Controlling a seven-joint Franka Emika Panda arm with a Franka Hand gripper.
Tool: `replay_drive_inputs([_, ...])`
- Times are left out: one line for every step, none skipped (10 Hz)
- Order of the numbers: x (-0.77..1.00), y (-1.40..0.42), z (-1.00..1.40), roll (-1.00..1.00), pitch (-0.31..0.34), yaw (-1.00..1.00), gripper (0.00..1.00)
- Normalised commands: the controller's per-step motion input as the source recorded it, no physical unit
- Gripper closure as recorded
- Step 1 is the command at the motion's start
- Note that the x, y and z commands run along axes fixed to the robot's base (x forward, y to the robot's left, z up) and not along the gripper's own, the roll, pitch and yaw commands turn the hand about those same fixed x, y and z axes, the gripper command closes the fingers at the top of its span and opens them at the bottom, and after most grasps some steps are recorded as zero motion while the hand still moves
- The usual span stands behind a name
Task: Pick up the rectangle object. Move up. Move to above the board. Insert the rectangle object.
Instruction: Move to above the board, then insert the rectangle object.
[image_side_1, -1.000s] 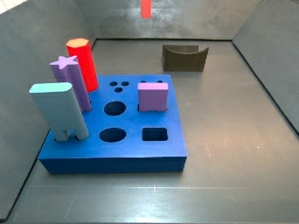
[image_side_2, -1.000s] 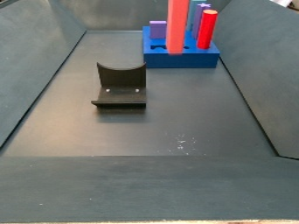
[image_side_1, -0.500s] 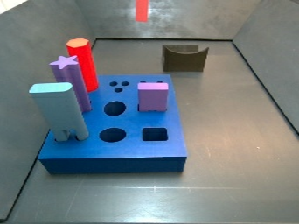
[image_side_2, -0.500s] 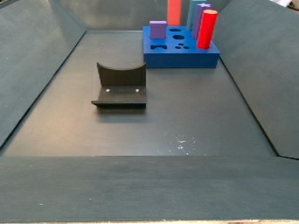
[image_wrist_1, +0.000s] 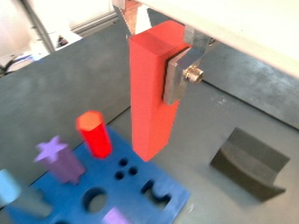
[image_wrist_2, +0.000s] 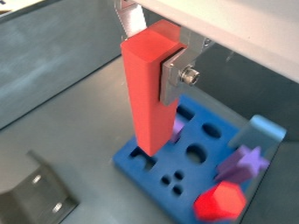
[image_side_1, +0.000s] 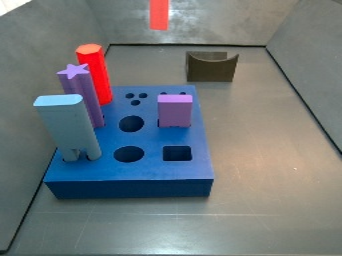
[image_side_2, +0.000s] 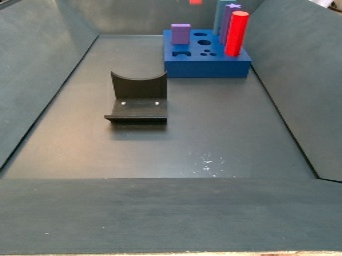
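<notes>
My gripper (image_wrist_1: 156, 63) is shut on the rectangle object (image_wrist_1: 149, 105), a tall red-orange bar that hangs upright between the silver fingers (image_wrist_1: 176, 80). It shows the same way in both wrist views: the gripper (image_wrist_2: 149, 68) holds the bar (image_wrist_2: 149, 105) near its upper end. The blue board (image_wrist_2: 187, 171) lies far below, with round and square holes open. In a side view only the bar's lower end (image_side_1: 160, 12) shows at the top edge, high behind the board (image_side_1: 127, 172). The gripper itself is out of both side views.
On the board stand a red peg (image_side_1: 92, 68), a purple star peg (image_side_1: 75, 92), a pale blue block (image_side_1: 67, 126) and a short purple block (image_side_1: 174, 109). The dark fixture (image_side_2: 138, 98) stands on the floor apart from the board (image_side_2: 207, 56). Grey walls surround the floor.
The bar has gone mostly level and a little up. In one side view only its tip is left at the top edge; in the other its lower end still shows.
</notes>
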Motion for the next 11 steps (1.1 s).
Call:
replay_drive_inputs([0.02, -1.00, 0.27, -0.01, 0.077, 0.01, 1.00])
replay_drive_inputs([0.05, -0.98, 0.28, 0.02, 0.095, 0.01, 1.00])
replay_drive_inputs([0.07, -0.60, 0.17, 0.01, 0.115, 0.01, 1.00])
replay_drive_inputs([0.07, -0.37, 0.11, 0.01, 0.115, 0.01, 1.00])
replay_drive_inputs([0.06, -0.22, 0.07, 0.01, 0.109, 0.01, 1.00])
replay_drive_inputs([0.06, 0.00, -0.01, 0.01, 0.006, 0.00, 1.00])
replay_drive_inputs([0.30, -0.17, -0.09, 0.06, 0.000, -0.64, 1.00])
replay_drive_inputs([0.02, -0.09, -0.15, 0.04, -0.044, -0.96, 1.00])
replay_drive_inputs([0.01, -0.04, -0.19, 0.01, -0.050, -1.00, 1.00])
replay_drive_inputs([0.00, -0.04, -0.20, 0.01, -0.053, -1.00, 1.00])
replay_drive_inputs([0.01, -0.03, -0.20, 0.00, -0.069, -1.00, 1.00])
